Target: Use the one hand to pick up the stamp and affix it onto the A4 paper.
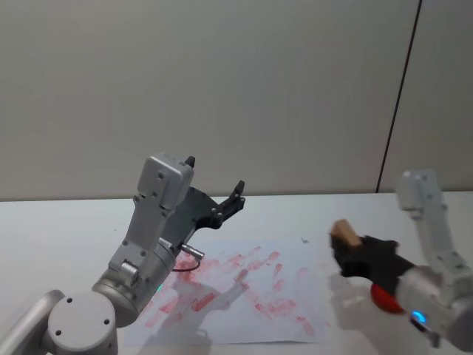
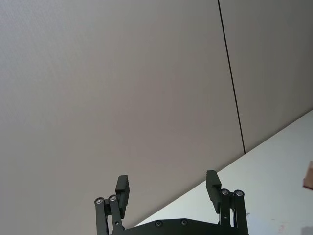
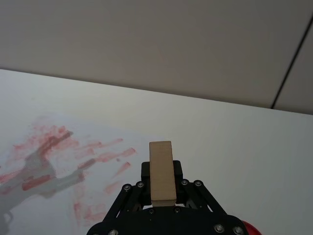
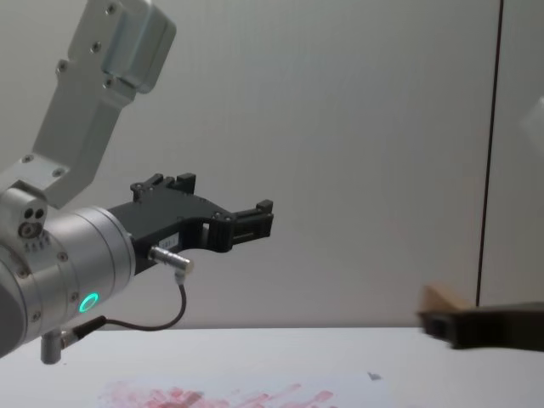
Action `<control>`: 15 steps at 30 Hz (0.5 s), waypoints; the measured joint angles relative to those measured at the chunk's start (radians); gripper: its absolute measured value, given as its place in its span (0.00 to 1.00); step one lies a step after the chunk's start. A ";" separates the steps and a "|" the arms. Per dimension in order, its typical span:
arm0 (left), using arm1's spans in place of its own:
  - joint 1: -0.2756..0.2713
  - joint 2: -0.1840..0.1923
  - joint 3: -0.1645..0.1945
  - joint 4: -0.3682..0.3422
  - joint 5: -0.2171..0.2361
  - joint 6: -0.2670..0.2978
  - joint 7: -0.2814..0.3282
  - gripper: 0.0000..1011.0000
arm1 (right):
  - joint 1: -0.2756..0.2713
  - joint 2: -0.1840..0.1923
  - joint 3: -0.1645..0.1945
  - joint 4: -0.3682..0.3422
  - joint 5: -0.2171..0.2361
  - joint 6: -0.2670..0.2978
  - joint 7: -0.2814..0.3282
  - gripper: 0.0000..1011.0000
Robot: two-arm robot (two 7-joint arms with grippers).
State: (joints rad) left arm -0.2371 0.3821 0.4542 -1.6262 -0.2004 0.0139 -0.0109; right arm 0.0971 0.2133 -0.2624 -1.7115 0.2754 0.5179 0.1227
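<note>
Both arms are silver-grey with rounded joints; the left gripper point(image 4: 255, 223) is black, screw-studded linkage, with a green ring light and thin dark cable.

The A4 paper point(image 1: 244, 296) is seen from above by the head view, and from low at the near side by the chest view; it is shared also with the right wrist view.

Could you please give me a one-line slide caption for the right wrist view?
Right gripper holds the stamp above the table, just off the ink-smudged A4 paper.
</note>
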 joint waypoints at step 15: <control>0.000 0.000 0.000 0.000 0.000 0.000 0.000 0.99 | -0.063 0.104 0.072 -0.031 0.025 0.010 -0.019 0.22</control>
State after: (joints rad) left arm -0.2371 0.3821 0.4542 -1.6262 -0.2004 0.0139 -0.0109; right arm 0.0340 0.3177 -0.1904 -1.7422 0.3004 0.5276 0.1033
